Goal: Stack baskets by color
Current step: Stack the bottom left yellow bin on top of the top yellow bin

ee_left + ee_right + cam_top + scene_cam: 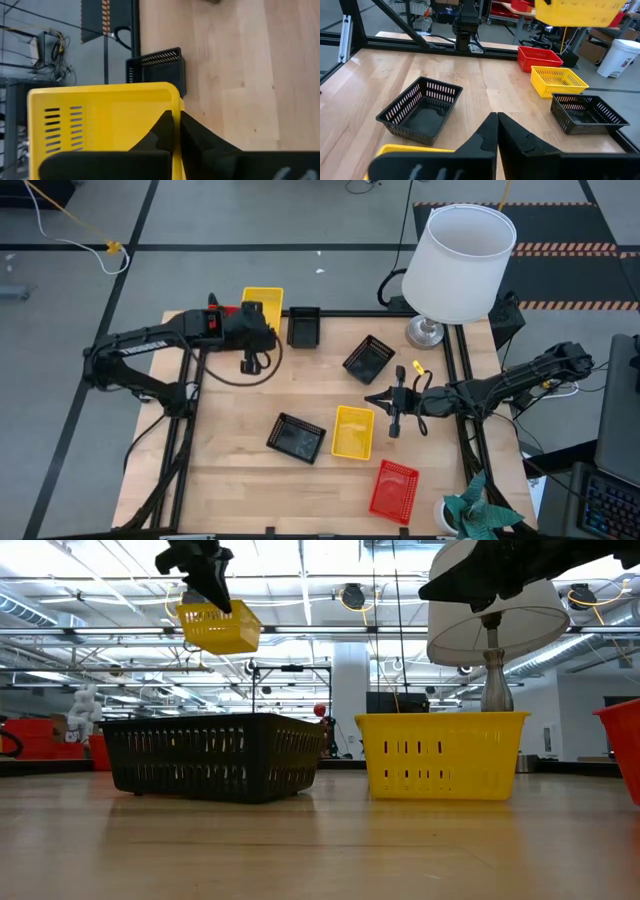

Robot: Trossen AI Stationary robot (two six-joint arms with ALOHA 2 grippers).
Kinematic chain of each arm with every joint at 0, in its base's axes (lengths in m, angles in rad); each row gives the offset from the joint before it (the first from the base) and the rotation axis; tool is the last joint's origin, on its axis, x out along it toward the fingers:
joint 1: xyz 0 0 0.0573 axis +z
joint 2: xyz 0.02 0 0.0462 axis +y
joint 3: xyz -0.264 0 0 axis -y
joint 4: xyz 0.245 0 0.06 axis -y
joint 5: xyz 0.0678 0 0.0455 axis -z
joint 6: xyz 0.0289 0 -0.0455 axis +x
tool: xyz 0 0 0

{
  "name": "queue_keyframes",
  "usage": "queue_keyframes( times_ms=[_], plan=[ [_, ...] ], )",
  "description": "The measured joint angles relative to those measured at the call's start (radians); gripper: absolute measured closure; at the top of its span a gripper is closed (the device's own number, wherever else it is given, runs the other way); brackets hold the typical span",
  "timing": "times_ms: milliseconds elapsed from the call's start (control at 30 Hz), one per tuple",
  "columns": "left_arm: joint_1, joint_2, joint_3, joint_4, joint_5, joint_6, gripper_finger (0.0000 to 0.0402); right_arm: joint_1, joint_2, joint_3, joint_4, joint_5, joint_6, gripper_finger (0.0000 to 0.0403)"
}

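The left gripper [175, 132] has its fingers pinched shut on the side wall of a yellow basket [262, 304], held high above the surface's far left corner, beside a black basket [303, 326]. With so thin a rim grip, the basket could swing or slip during transport. The right gripper [376, 399] waits closed and empty near the other yellow basket [353, 432]
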Motion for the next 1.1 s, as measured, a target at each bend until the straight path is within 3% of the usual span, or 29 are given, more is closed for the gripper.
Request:
queue_keyframes(
  times_ms=[367, 933, 1100],
  plan=[
    [0.184, 0.0, 0.0, 0.086, 0.172, 0.128, 0.0386, 0.002, 0.0, 0.0, -0.019, 0.0, 0.0, 0.0403],
    [0.319, 0.147, -0.007, 0.085, 0.24, 0.142, 0.0393, 0.002, 0.0, 0.0, -0.022, -0.001, 0.007, 0.0403],
    [0.351, 0.159, -0.096, 0.161, 0.244, 0.149, 0.0387, 0.002, 0.0, 0.0, -0.045, -0.001, 0.026, 0.0403]
  ],
)
